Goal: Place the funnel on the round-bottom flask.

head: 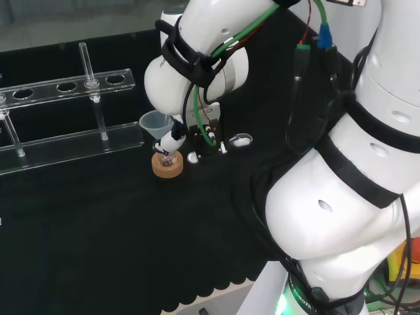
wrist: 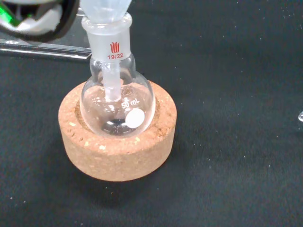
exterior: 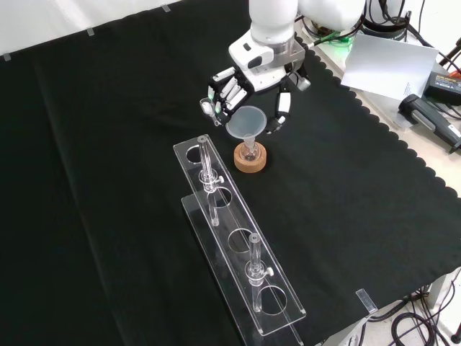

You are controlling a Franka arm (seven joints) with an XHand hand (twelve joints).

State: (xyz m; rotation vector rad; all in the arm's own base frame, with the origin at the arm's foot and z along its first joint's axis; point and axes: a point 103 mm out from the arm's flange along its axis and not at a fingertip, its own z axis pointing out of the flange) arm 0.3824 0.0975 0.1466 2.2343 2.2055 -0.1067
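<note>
The clear funnel (exterior: 245, 121) sits in the neck of the small round-bottom flask (wrist: 117, 101). Its stem (wrist: 111, 85) reaches down inside the bulb. The flask stands upright in a cork ring (exterior: 250, 161) on the black cloth. The hand (exterior: 253, 81) hovers just behind and over the funnel, open, with fingers (exterior: 218, 94) to the funnel's left and the thumb (exterior: 281, 115) to its right in the front view. A small gap shows on the thumb's side only. In the head view one fingertip (head: 172, 140) is close beside the funnel (head: 155, 123), above the cork ring (head: 167, 165).
A clear plastic tube rack (exterior: 238, 245) stands in front of the flask in the front view, with two upright glass tubes (exterior: 207, 167) in it. In the head view the rack (head: 65, 85) lies to the left. Papers and devices lie beyond the cloth's scalloped edge (exterior: 403, 155).
</note>
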